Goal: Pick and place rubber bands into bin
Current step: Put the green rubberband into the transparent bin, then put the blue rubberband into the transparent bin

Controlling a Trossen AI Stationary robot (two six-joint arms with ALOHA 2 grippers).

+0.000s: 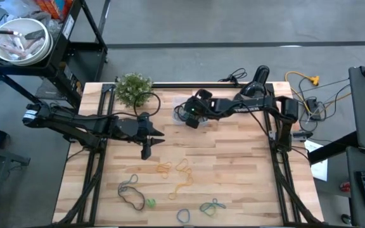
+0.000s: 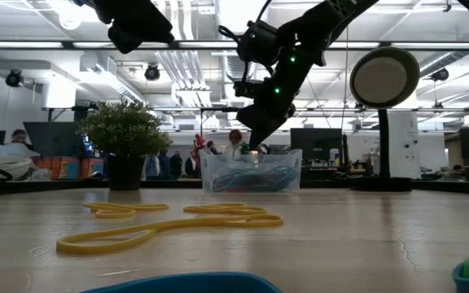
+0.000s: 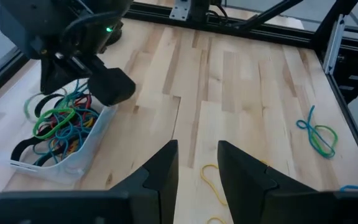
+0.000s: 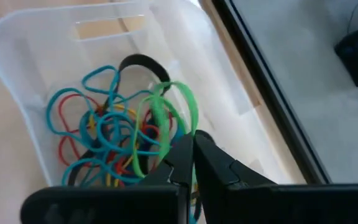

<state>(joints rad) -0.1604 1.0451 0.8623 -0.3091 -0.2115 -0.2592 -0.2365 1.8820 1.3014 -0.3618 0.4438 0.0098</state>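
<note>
My right gripper (image 4: 190, 149), jaws pinching a green rubber band (image 4: 166, 106), hangs over the bin (image 4: 17, 37). Risk: the band clings on release. My left gripper (image 3: 197, 165) waits, jaws spread.

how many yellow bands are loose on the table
3 yellow bands: two side by side, one nearer the front; others may be buried in the bin.

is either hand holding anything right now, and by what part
The right hand, over the bin, pinches a green rubber band at one end of its loop. The left hand holds nothing.
</note>
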